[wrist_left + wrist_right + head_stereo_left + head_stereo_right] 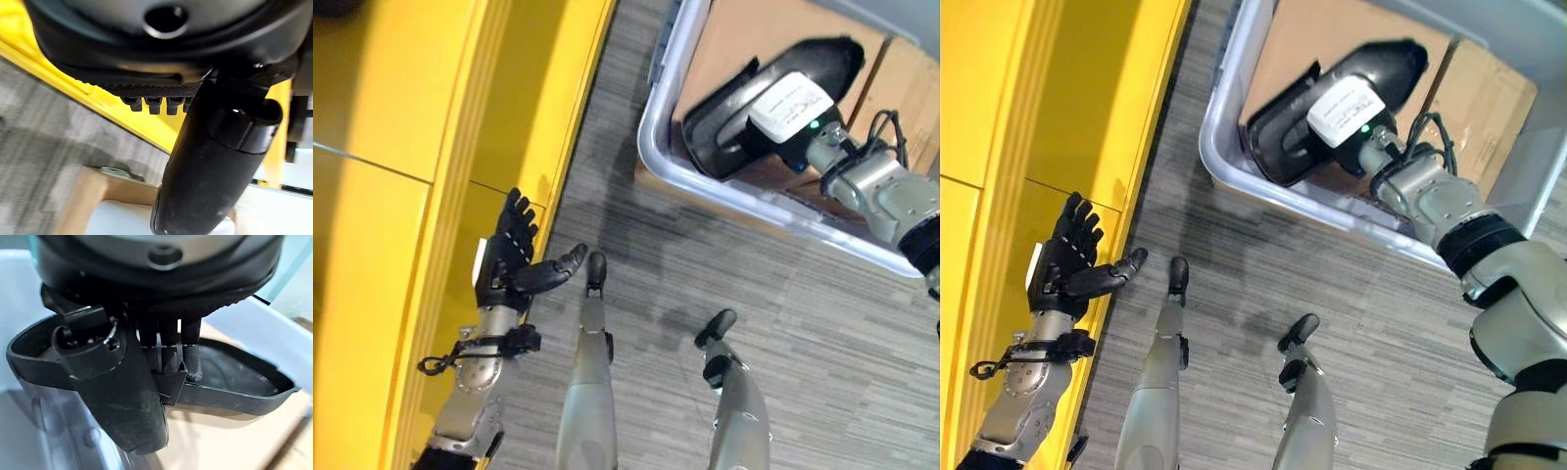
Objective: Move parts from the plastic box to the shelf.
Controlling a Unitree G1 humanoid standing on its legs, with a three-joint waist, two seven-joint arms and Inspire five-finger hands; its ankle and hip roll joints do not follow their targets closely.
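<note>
**Right hand clamped on black part inside the box; left hand spread by the shelf**

- Plastic box [658,147]: clear, pale rim, sits on a brown cardboard box at about 1 o'clock in the head views. Its bottom shows brown cardboard [1327,34].
- Black part [1371,69]: a shallow curved plastic shell, lying tilted in the box, its low end near the box wall closest to the robot. It is still within the box, not on the shelf.
- Right hand [1344,110]: reaches into the box from 3 o'clock, white back plate facing up. Right wrist view shows the fingers [191,363] curled over the part's rim into its hollow side, with the thumb [122,396] on the outer face, so the rim is pinched between them.
- Left hand [514,257]: at 8 o'clock, well apart from the box, palm sideways, fingers straight and spread, thumb pointing toward 3 o'clock. It holds nothing.
- Shelf [401,108]: yellow, runs along the 9 o'clock side of the head views; the left hand hangs just beside its front edge, over the line where shelf meets carpet.
</note>
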